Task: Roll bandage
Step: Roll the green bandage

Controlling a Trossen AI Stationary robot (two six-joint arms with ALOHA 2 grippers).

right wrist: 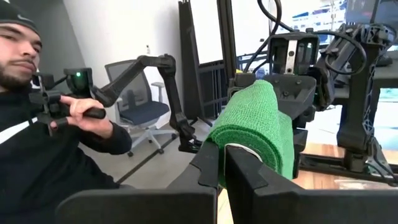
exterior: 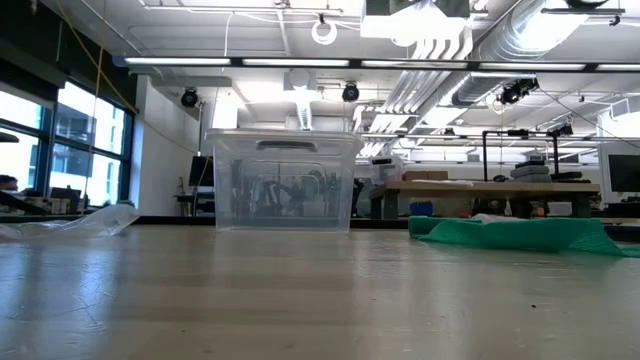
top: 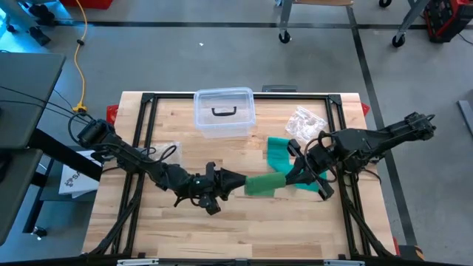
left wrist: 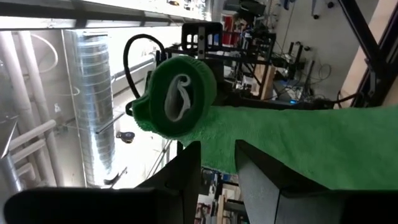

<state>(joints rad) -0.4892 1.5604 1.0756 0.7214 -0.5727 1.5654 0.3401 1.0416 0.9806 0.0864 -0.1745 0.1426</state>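
A green bandage is partly wound into a roll [top: 262, 185] that hangs above the table's middle, between my two grippers. My left gripper [top: 238, 181] is part open at the end of the roll toward the table's left. My right gripper [top: 293, 171] is shut on its other end. In the left wrist view the roll's end face [left wrist: 180, 96] shows a white curl at its centre. The loose strip [top: 278, 151] hangs below the roll; a separate green cloth lies on the wood toward the far right, and it also shows in the low view [exterior: 510, 235]. My left gripper has its two fingers part open by the green cloth, just under the roll's end face. The fingers come about level from the table's left. Whether that cloth is the roll's edge or the loose strip, I cannot tell. The roll is lifted clear. My right gripper pinches the roll's near end at its pale inner rim [right wrist: 239, 148] between its two shut fingers. It comes level from the table's right, along the roll's axis. The roll [right wrist: 255, 121] reaches away from the fingers toward the other gripper, clear of the table.
A clear lidded plastic box [top: 224, 112] stands at the table's far middle. Crumpled clear wrappers lie at the far right [top: 305, 122] and at the left [top: 166, 151]. Black frame rails [top: 144, 118] run along the table's sides. A person [right wrist: 37, 124] with a control handle is at the table's near side.
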